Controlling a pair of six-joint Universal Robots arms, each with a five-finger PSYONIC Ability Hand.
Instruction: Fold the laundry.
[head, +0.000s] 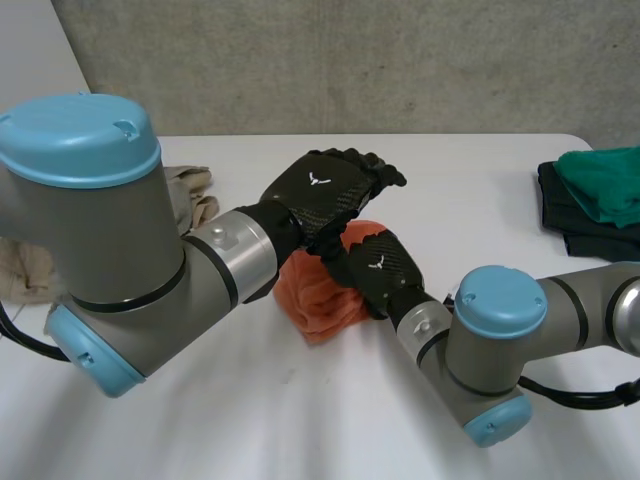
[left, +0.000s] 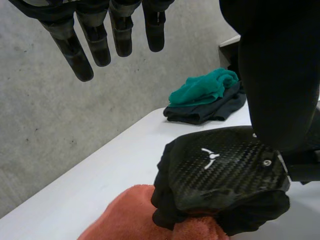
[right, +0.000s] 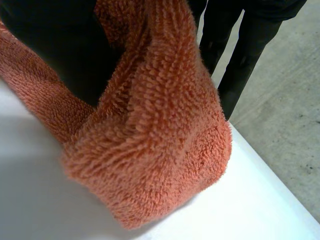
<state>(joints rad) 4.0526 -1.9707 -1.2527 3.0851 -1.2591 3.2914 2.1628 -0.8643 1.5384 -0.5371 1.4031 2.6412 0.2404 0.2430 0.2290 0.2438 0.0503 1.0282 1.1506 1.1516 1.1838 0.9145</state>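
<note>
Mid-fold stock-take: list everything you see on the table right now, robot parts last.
orange towel: one, orange, bunched at mid-table.
green cloth: one, green, on top of the dark cloth, table's right edge.
dark cloth: one pile, near-black, under the green cloth.
beige cloth: count unclear, beige, table's left side.
table: one, white.
left hand: one, black, open, above the right hand.
right hand: one, black, shut on the orange towel.
</note>
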